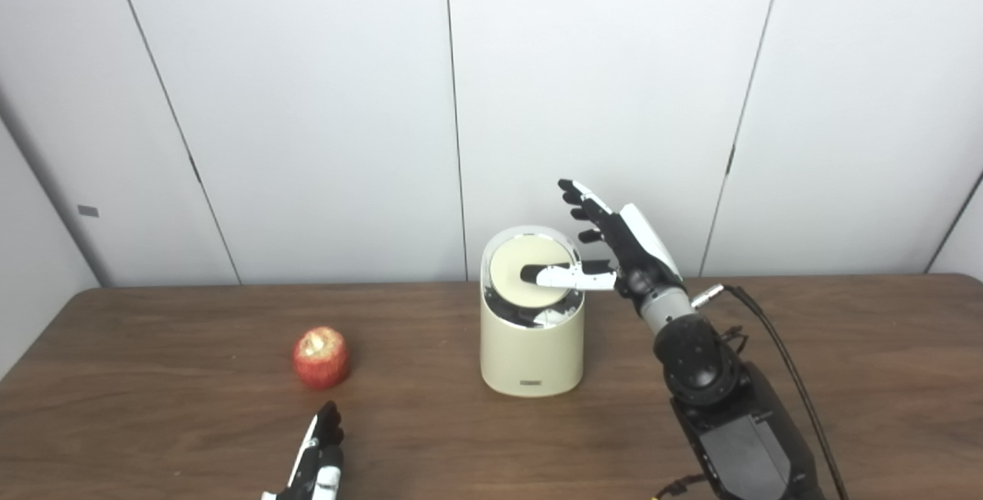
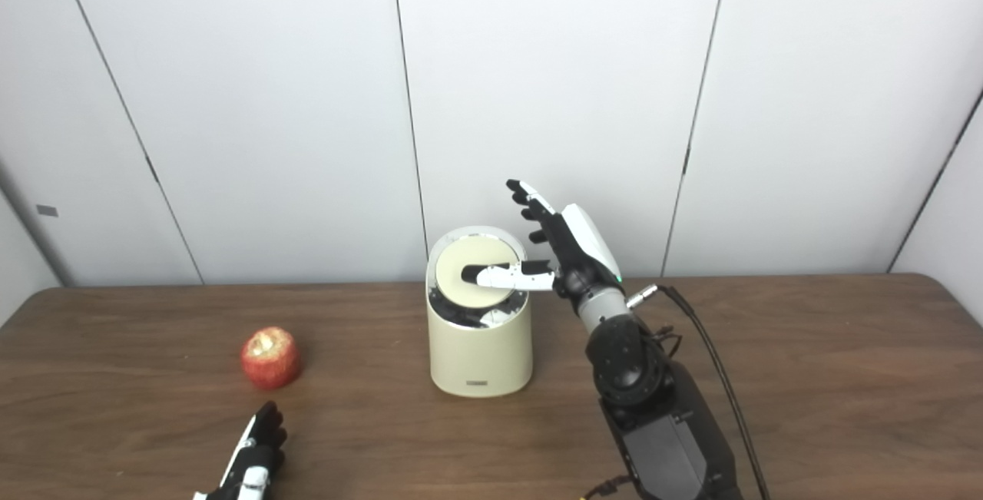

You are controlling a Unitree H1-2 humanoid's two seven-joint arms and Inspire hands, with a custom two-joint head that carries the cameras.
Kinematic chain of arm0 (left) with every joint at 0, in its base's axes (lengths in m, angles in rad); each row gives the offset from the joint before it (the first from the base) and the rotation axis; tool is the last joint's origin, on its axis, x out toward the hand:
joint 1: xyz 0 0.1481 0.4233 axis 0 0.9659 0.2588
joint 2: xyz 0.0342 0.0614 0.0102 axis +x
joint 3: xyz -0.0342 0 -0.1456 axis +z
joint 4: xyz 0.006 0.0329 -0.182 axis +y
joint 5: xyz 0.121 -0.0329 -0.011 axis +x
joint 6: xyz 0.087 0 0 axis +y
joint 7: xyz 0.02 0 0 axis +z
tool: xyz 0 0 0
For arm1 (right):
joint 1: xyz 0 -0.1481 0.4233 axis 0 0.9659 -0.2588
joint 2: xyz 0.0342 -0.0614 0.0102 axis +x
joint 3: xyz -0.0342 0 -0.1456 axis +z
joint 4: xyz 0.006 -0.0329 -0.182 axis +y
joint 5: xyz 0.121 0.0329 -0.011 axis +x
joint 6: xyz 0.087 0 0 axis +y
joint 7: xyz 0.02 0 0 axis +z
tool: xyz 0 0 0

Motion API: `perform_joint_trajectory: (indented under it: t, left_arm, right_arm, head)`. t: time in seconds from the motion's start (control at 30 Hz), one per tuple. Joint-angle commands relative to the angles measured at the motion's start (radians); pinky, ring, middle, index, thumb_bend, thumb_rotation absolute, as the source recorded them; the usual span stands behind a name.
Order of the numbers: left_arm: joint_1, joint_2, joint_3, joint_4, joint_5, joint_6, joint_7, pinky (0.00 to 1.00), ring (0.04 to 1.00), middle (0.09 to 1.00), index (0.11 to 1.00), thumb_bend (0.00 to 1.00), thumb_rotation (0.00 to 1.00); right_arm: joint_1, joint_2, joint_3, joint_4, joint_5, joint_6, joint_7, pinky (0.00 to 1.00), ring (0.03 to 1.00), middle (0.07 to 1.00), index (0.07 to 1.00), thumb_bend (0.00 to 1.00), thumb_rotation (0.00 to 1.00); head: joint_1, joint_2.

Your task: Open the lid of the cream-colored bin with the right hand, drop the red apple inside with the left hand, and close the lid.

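The cream-colored bin (image 1: 530, 350) stands in the middle of the table. Its round lid (image 1: 528, 273) is shut, with a shiny rim reflecting dark along its front edge. My right hand (image 1: 614, 243) is open just right of the bin top, fingers spread upward, and its thumb (image 1: 564, 276) lies across the lid. The red apple (image 1: 321, 357) rests on the table left of the bin. My left hand (image 1: 319, 458) sits low at the front edge, below the apple and apart from it, fingers extended and holding nothing.
The brown wooden table (image 1: 845, 377) runs the full width of both views. A black cable (image 1: 776, 346) loops from my right wrist over the table to the right. White wall panels stand close behind the bin.
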State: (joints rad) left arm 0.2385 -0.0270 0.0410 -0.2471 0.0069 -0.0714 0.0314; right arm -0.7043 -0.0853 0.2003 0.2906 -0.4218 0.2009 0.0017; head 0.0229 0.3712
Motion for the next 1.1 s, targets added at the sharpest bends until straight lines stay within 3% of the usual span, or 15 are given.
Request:
perform_joint_trajectory:
  t: [0.0,0.43,0.63,1.07]
  left_arm:
    - [0.067,-0.008,-0.006,-0.004,0.021,-0.028,0.010,1.00,0.979,0.979,1.000,0.44,0.83]
    - [0.067,-0.017,-0.013,-0.014,0.032,-0.025,0.028,1.00,0.970,0.969,0.991,0.40,0.83]
    - [0.069,-0.019,-0.011,-0.013,0.023,-0.032,0.031,1.00,0.973,0.976,0.997,0.39,0.83]
    - [0.071,-0.021,-0.014,-0.019,0.024,-0.035,0.041,0.99,0.954,0.962,0.984,0.43,0.83]
  right_arm:
    - [-0.074,0.011,-0.001,-0.007,-0.006,-0.031,-0.025,0.75,0.871,0.908,0.920,0.87,0.38]
    - [-0.107,-0.008,0.026,0.048,-0.017,-0.046,-0.002,0.79,0.885,0.912,0.919,0.90,0.35]
    - [-0.100,-0.031,0.036,0.048,-0.033,-0.036,0.001,0.79,0.878,0.901,0.916,0.89,0.27]
    - [-0.090,-0.082,0.050,0.073,-0.053,-0.080,-0.002,0.79,0.879,0.899,0.914,0.90,0.23]
  head:
    - [0.004,-0.001]
    - [0.012,0.012]
    - [0.008,0.017]
    - [0.009,0.026]
